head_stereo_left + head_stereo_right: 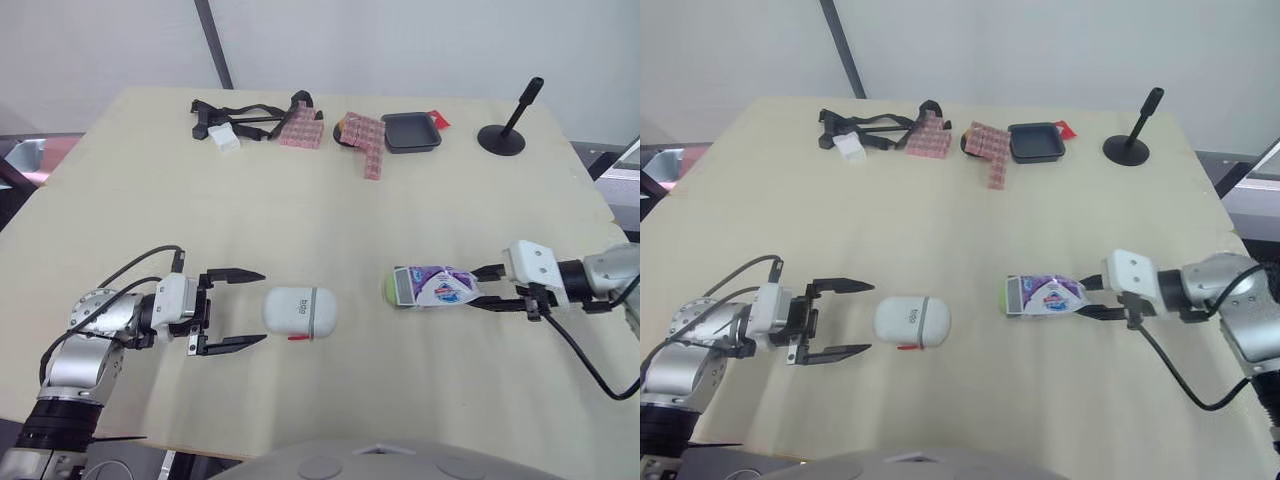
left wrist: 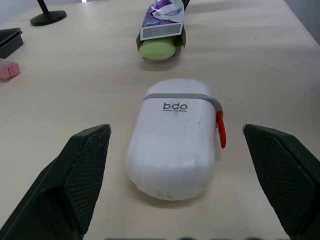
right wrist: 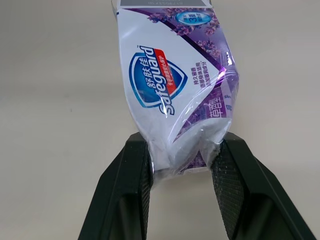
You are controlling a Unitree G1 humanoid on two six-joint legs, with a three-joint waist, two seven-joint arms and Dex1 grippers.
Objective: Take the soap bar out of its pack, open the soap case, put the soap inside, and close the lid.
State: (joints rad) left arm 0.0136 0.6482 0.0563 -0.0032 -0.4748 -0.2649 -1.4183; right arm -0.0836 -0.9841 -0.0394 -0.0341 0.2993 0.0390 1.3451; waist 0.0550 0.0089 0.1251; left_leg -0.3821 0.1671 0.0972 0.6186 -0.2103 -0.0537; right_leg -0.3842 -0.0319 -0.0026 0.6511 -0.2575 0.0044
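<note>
A white soap case (image 1: 299, 311) with a grey band and a red latch (image 2: 221, 129) lies shut on the table's near middle. My left gripper (image 1: 236, 308) stands open just left of it, fingertips apart from the case. To the right lies the purple-and-white soap pack (image 1: 440, 287); the green soap bar (image 1: 389, 290) pokes out of the pack's left end. My right gripper (image 1: 490, 288) is shut on the pack's right end, which is pinched between its fingers (image 3: 134, 175).
At the far side lie a black strap tool (image 1: 235, 118), pink patterned packs (image 1: 302, 131) (image 1: 366, 140), a black tray (image 1: 411, 132) and a black stand (image 1: 505, 128). Bare table lies between these and the near objects.
</note>
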